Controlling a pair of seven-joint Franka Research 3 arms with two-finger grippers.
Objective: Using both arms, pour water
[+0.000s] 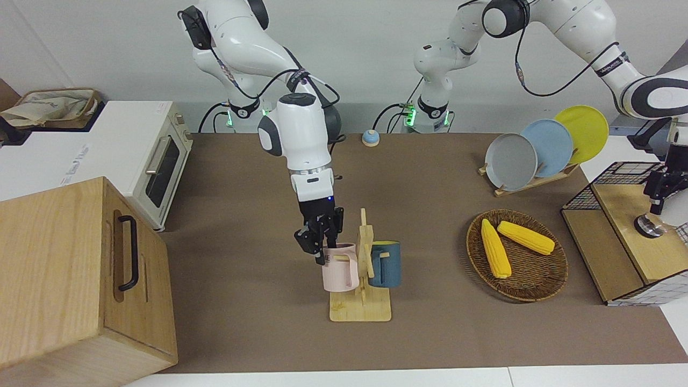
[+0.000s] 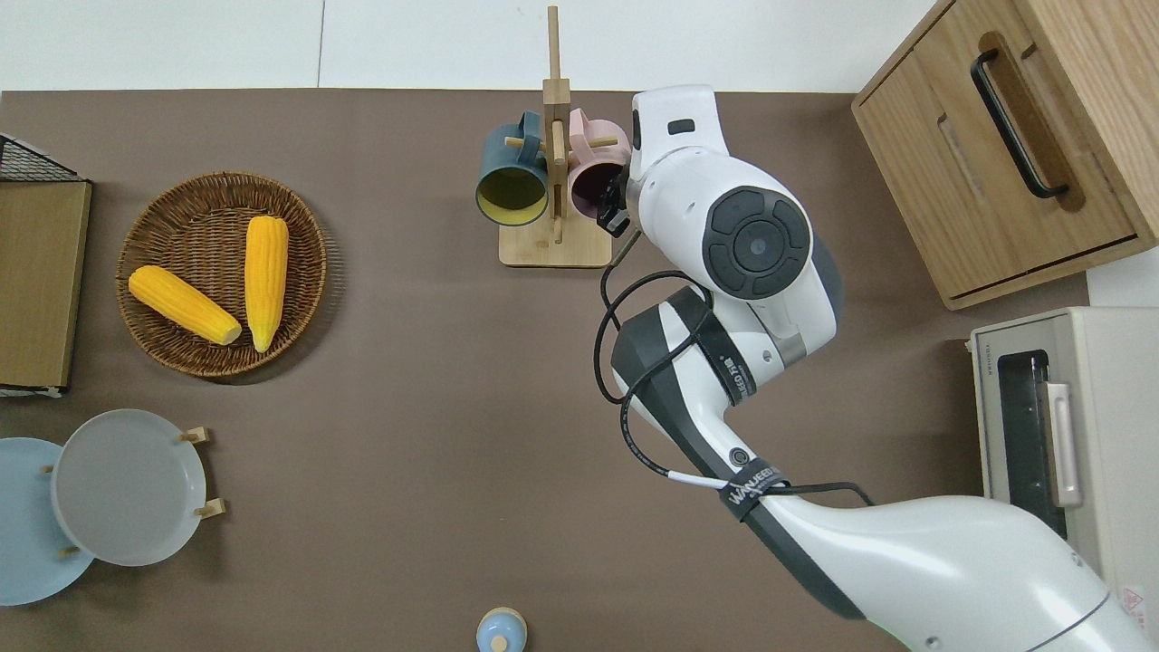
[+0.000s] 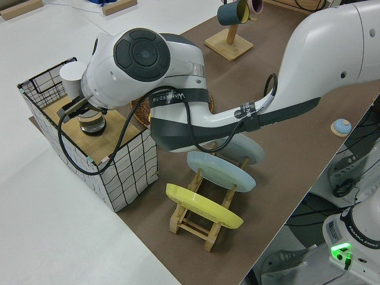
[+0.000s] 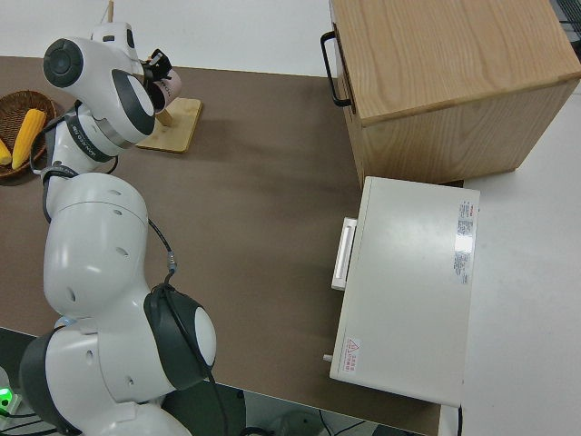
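My right arm [image 1: 295, 134] reaches down to a wooden mug rack [image 1: 360, 309] that holds a pink mug [image 1: 338, 269] and a dark blue mug [image 1: 386, 264]. The right gripper [image 1: 321, 242] is at the pink mug's rim [image 2: 593, 177], on the side toward the right arm's end; the mug hangs on its peg. My left arm [image 3: 178, 113] stretches to a wire shelf [image 1: 618, 177] at the left arm's end. There the left gripper [image 1: 657, 201] is around a tall white-topped container with a clear base, standing on the shelf's wooden top. No water shows.
A wicker basket [image 1: 537, 290] with two corn cobs lies beside the wire shelf. A rack with three plates [image 1: 510, 161] stands nearer to the robots. A wooden cabinet [image 1: 64, 269] and a toaster oven [image 1: 156, 161] fill the right arm's end. A small blue knob [image 1: 370, 138] sits near the bases.
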